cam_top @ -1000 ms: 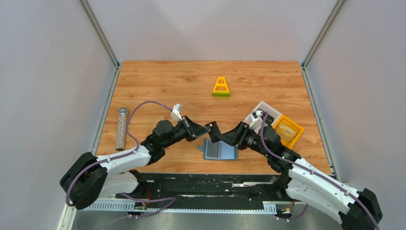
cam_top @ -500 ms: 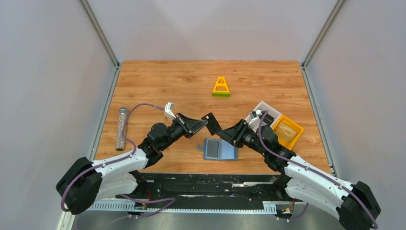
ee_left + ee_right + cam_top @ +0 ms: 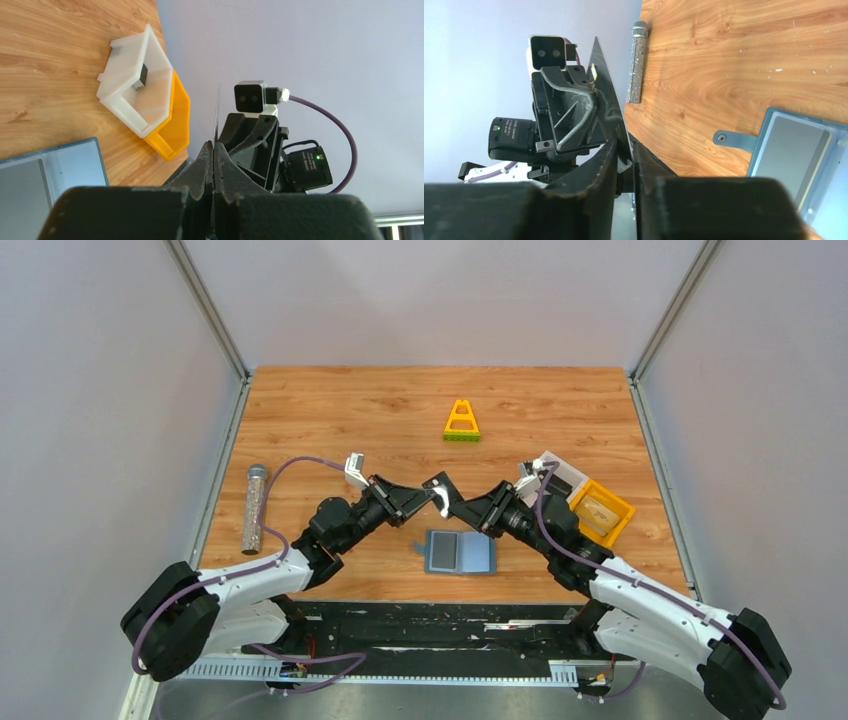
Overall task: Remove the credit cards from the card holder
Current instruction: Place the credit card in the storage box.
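Observation:
The card holder (image 3: 474, 554) lies open and flat on the table near the front edge; it also shows in the left wrist view (image 3: 50, 170) and the right wrist view (image 3: 774, 125). A grey rectangle (image 3: 795, 150) lies in one of its panels. A dark credit card (image 3: 440, 488) is held in the air above and behind it, where both grippers meet. My left gripper (image 3: 428, 502) is shut on the card, which shows edge-on (image 3: 216, 115) between its fingertips. My right gripper (image 3: 452, 508) has its jaws on either side of the same card (image 3: 606, 95) with a gap showing.
A white bin (image 3: 555, 472) and a yellow bin (image 3: 603, 512) stand at the right. A yellow triangular block (image 3: 461, 423) sits at the back middle. A glittery tube (image 3: 255, 507) lies along the left edge.
The card has been lifted up and away from the card holder. My right gripper has closed in on it from the right, and the two grippers now meet at the card.

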